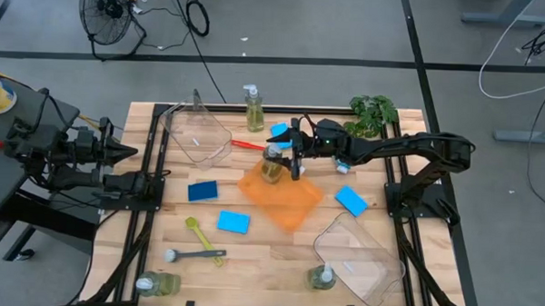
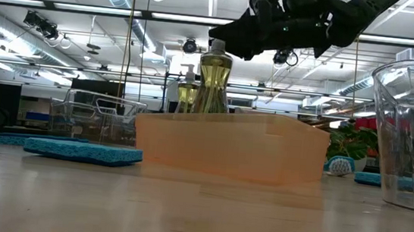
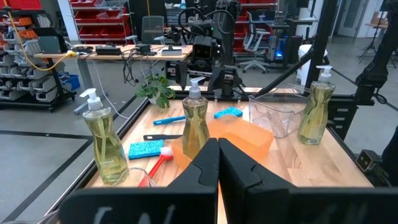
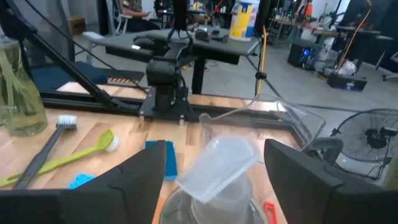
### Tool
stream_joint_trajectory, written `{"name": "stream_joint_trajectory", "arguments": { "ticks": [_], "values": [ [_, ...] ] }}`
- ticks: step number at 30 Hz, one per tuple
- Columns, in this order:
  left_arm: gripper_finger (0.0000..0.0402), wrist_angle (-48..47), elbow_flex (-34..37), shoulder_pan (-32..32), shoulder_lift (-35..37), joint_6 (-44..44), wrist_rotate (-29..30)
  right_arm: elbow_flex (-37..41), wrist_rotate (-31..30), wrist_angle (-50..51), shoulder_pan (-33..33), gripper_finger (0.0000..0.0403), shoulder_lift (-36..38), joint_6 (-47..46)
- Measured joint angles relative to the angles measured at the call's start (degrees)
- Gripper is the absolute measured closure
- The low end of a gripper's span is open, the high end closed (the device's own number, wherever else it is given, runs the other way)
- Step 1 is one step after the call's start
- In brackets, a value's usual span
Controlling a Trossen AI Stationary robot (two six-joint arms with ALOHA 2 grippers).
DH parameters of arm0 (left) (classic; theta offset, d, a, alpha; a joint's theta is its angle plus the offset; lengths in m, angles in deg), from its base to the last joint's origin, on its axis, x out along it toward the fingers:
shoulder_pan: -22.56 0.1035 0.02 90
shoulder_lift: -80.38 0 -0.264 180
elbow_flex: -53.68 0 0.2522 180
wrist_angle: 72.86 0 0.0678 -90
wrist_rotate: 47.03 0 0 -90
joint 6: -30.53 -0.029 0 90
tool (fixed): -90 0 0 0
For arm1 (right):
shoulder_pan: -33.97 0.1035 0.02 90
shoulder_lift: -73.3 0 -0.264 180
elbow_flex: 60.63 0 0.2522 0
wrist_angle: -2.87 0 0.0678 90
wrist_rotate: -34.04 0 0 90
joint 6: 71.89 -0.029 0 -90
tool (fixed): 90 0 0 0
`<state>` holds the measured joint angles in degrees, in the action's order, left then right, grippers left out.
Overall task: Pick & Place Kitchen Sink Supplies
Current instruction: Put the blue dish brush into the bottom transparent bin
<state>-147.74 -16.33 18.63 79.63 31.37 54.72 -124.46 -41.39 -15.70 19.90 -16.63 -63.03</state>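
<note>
A clear pump bottle of yellowish soap (image 1: 272,164) stands upright on its base inside the orange bin (image 1: 289,201) at the table's middle. My right gripper (image 4: 214,148) reaches in level from the right, open. Its fingers stand on either side of the bottle's pump head (image 4: 217,163) without touching it. In the low view the right gripper (image 2: 276,27) hovers at the bottle's top (image 2: 216,56). My left gripper (image 3: 217,165) waits shut at the table's left edge, holding nothing.
Other soap bottles stand at the far edge (image 1: 253,110) and near edge (image 1: 157,283) (image 1: 321,277). Blue sponges (image 1: 202,190) (image 1: 233,222) (image 1: 351,200), a red brush (image 1: 245,144), a yellow-green brush (image 1: 197,232) and a grey brush (image 1: 192,255) lie about. There are also clear bins (image 1: 196,132) (image 1: 360,256) and a plant (image 1: 372,113).
</note>
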Motion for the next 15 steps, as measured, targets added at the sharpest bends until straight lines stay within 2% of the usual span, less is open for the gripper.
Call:
{"name": "stream_joint_trajectory", "arguments": {
  "ticks": [6, 15],
  "values": [
    [0.0399, 0.00, 0.00, -0.01, 0.00, 0.00, 0.02, 0.00, -0.02, 0.90, -0.77, 0.0109, 2.28, 0.11],
    [0.0399, 0.01, 0.02, -0.02, 0.00, 0.01, 0.02, 0.00, -0.15, 8.07, -1.28, 0.0108, 7.12, 0.95]
  ]
}}
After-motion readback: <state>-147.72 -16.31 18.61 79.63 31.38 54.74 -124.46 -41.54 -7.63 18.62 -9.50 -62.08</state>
